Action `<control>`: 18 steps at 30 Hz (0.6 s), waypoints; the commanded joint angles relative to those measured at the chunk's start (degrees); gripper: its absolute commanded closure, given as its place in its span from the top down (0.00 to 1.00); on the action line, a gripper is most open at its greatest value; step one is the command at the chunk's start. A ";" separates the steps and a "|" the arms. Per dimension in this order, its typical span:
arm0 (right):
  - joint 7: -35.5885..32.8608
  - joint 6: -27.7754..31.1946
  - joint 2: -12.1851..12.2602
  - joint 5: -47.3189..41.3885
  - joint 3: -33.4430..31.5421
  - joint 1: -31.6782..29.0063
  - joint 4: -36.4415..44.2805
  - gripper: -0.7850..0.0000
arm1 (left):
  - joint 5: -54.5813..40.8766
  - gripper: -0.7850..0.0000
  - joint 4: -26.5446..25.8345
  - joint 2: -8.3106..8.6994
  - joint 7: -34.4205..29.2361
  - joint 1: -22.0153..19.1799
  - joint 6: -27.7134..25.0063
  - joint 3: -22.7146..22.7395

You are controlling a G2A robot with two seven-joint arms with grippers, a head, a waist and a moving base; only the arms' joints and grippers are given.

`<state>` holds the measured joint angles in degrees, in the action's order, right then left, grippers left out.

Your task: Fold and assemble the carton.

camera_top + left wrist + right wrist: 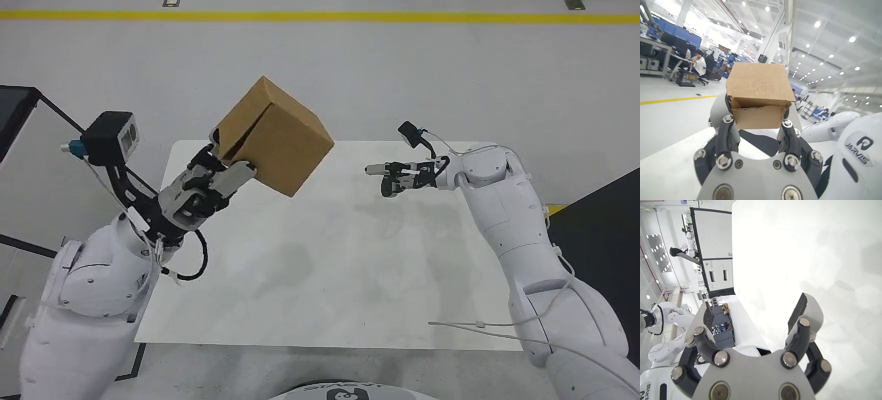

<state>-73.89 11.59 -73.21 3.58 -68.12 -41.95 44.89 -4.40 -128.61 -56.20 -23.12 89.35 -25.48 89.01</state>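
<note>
Tilted carton held above table.
Fingers of left gripper clamped the carton's lower end; right gripper hung well apart over the table, fingers spread wide.

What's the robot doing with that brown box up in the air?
The robot is putting a cardboard carton together. Its left hand grips the carton by one end and holds it tilted above the white table. At that end, the flaps aren't shut flat yet, with a dark gap between them. The right hand is open and empty, off to the side over the table, not touching the carton.
</note>
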 commanded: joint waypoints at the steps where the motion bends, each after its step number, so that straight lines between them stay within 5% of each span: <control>1: 0.00 0.00 0.00 0.00 0.00 0.00 0.00 1.00 | -8.26 0.00 0.29 0.14 -5.02 0.65 4.43 -1.11; 4: 0.00 0.00 0.00 0.00 0.00 0.00 0.00 1.00 | -19.40 0.00 0.83 0.06 -7.81 1.30 9.17 -2.14; 12: 0.00 0.00 0.00 0.00 0.00 0.00 0.00 1.00 | -20.20 0.00 0.81 0.07 -8.44 1.14 9.72 -1.96; 18: 0.00 0.00 0.00 0.00 0.00 0.00 0.00 1.00 | -34.76 0.00 1.42 -0.62 -5.94 1.93 14.14 -3.55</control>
<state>-73.89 11.59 -73.21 3.58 -68.12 -41.95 44.89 -35.55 -127.20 -56.74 -28.98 91.22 -11.96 85.64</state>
